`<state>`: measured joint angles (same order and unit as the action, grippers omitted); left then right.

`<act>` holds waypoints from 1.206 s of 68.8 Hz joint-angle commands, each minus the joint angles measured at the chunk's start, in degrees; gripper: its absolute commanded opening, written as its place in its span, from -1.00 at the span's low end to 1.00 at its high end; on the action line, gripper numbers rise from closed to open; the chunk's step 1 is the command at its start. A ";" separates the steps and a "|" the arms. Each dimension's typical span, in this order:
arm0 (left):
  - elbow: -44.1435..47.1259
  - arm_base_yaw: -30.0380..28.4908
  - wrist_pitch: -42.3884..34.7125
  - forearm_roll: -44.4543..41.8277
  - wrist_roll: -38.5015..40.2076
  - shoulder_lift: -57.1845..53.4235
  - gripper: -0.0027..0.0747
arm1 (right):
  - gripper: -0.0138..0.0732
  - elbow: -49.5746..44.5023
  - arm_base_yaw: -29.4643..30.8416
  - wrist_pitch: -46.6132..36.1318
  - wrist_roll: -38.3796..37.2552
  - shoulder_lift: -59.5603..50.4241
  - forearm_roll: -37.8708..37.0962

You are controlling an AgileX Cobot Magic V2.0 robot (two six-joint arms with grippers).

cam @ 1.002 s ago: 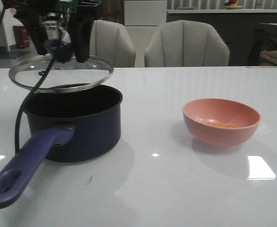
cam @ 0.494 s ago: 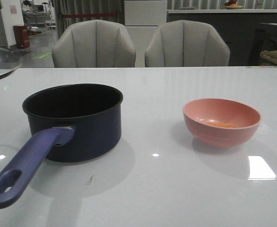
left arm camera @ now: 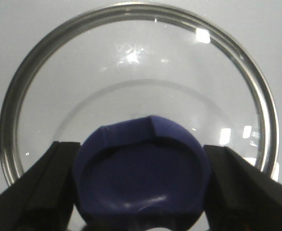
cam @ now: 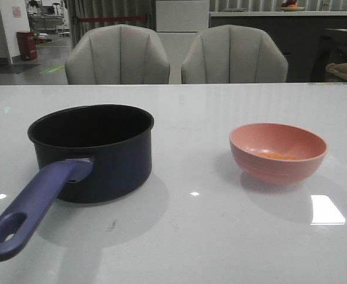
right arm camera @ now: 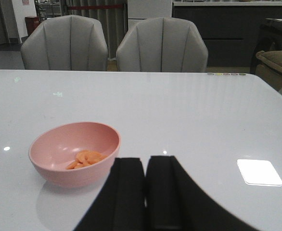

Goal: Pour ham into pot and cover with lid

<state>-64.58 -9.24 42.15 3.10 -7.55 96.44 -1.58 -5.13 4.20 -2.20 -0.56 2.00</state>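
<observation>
The ham (right arm camera: 85,160), a thin patch of orange-yellow slices, lies in the bottom of the salmon-pink round bowl (cam: 278,152) on the white table (cam: 221,236), well to the right of the open dark navy saucepan (cam: 92,151). The right gripper (right arm camera: 146,166), its black fingers pressed together on nothing, sits back from the bowl and is the nearer arm. The left gripper (left arm camera: 141,185) clamps the dark blue knob of the clear glass lid (left arm camera: 131,72), out of the front view.

Left gripper (left arm camera: 141,192) clamps the lid's knob (left arm camera: 141,178) — right gripper (right arm camera: 145,192) fingers pressed together, empty.
</observation>
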 commanded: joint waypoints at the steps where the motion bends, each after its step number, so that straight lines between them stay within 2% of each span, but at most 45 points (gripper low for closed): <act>1: -1.17 -0.13 -3.90 2.14 -1.22 -0.17 0.11 | -0.35 0.35 -0.18 -5.22 0.37 -1.19 -0.60; 15: -1.17 -0.13 -3.52 2.50 -1.22 3.74 0.14 | -0.35 0.35 -0.18 -5.22 0.37 -1.19 -0.60; 24: -1.27 -0.13 -3.52 2.50 -1.22 5.06 0.25 | -0.35 0.35 -0.18 -5.22 0.37 -1.19 -0.60; 43: -2.02 -0.02 -1.52 2.50 -1.22 6.00 0.76 | -0.35 0.35 -0.18 -5.22 0.37 -1.19 -0.60; 51: -4.16 -0.02 0.75 1.97 -1.22 5.36 0.77 | -0.35 0.35 -0.18 -5.22 0.37 -1.19 -0.60; 60: -4.43 -0.02 -0.20 1.71 -1.33 2.08 0.77 | -0.35 0.35 -0.18 -5.22 0.37 -1.19 -0.60; 70: -4.43 -0.02 -0.60 1.58 -1.34 -3.29 0.77 | -0.35 0.35 -0.18 -5.22 0.37 -1.19 -0.60; 83: -0.91 0.62 -3.74 5.44 -1.34 -14.07 0.77 | -0.35 0.35 -0.18 -5.22 0.37 -1.19 -0.60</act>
<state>-66.16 -9.24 42.33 6.32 -9.03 90.61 -1.58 -5.13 4.20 -2.20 -0.56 2.00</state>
